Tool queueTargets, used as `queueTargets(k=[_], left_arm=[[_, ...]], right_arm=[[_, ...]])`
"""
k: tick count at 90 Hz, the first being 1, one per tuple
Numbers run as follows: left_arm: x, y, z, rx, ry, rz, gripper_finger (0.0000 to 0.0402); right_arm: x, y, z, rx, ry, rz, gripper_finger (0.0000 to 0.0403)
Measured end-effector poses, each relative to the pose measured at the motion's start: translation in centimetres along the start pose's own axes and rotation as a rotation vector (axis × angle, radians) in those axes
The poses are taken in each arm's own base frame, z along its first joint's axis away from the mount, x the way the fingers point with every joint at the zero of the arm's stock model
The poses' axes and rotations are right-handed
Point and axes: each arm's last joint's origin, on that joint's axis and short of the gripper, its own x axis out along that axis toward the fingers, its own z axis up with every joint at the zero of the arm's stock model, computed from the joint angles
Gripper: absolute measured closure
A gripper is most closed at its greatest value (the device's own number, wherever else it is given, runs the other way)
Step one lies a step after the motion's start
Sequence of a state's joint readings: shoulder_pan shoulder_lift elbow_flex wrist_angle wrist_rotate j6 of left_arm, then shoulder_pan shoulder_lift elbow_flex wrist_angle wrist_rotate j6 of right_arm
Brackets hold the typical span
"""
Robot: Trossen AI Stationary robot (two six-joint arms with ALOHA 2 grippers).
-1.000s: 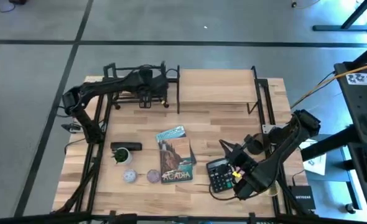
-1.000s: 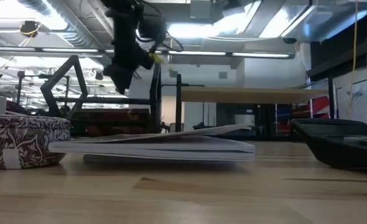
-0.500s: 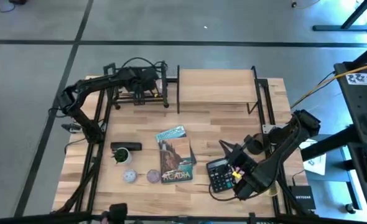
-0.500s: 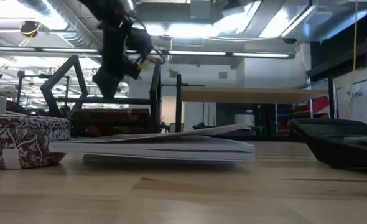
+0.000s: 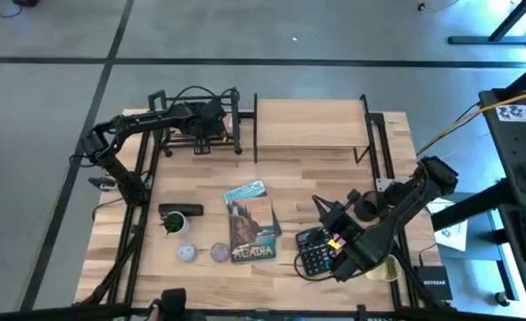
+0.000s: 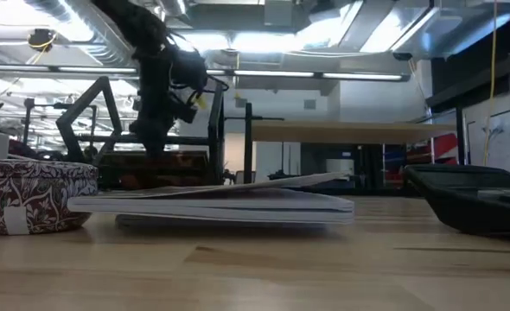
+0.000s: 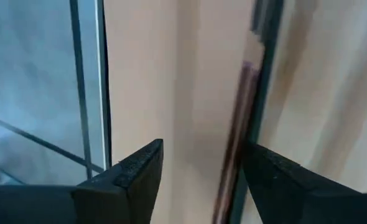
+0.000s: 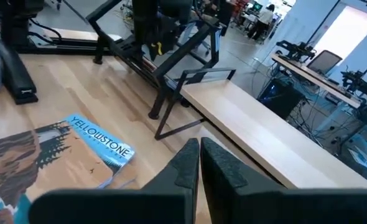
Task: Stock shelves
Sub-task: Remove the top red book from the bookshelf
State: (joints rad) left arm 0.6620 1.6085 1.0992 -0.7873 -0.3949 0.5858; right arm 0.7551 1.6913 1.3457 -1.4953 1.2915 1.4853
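Note:
The black metal-bar rack (image 5: 184, 125) stands at the table's far left, with the light-wood board shelf (image 5: 309, 123) beside it. A thin reddish-brown book (image 7: 236, 149) stands in the rack against a black bar. My left gripper (image 5: 209, 127) hovers open over the rack, and the book's edge shows between its fingers, close to one of them. My right gripper (image 5: 319, 205) is shut above the table's right side, next to a black calculator (image 5: 315, 251). A Yellowstone booklet (image 5: 245, 192) and an Acadia book (image 5: 252, 234) lie flat at mid-table.
A small white pot with a plant (image 5: 174, 225), a black stapler-like item (image 5: 181, 210) and two round tins (image 5: 186, 252) sit near the left front. In the low view a patterned tin (image 6: 30, 194) stands to the left of the stacked books (image 6: 212, 204). Bare wood lies before the shelf.
My left gripper has come down toward the black rack and moved a little toward the table's left edge. My right arm has shifted slightly above the calculator; its fingers stay together.

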Motion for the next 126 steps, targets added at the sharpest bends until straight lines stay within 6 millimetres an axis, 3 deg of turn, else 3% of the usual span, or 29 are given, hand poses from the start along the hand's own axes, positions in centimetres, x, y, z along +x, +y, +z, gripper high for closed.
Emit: queueTargets(k=[31, 54, 84, 116, 126], left_arm=[[-0.2, -0.1, -0.1, -0.045, 0.008, -0.001, 0.0378], [-0.9, -0.8, 0.6, -0.008, 0.044, 0.092, 0.0379], [-4.0, 0.0, 1.1, -0.018, -0.018, 0.200, 0.0379], [-3.8, -1.0, 0.4, -0.041, -0.011, 0.001, 0.0380], [-3.8, -1.1, 0.6, -0.065, -0.041, -0.044, 0.0357]], right_arm=[[0.1, 0.0, 0.1, 0.005, -0.003, -0.004, 0.0402], [0.1, 0.0, 0.0, 0.007, -0.002, -0.003, 0.0402], [0.1, 0.1, 0.0, 0.010, -0.001, 0.000, 0.0402], [0.1, 0.1, 0.0, 0.021, -0.001, 0.003, 0.0402], [0.1, 0.3, 0.1, 0.027, -0.002, 0.007, 0.0402]])
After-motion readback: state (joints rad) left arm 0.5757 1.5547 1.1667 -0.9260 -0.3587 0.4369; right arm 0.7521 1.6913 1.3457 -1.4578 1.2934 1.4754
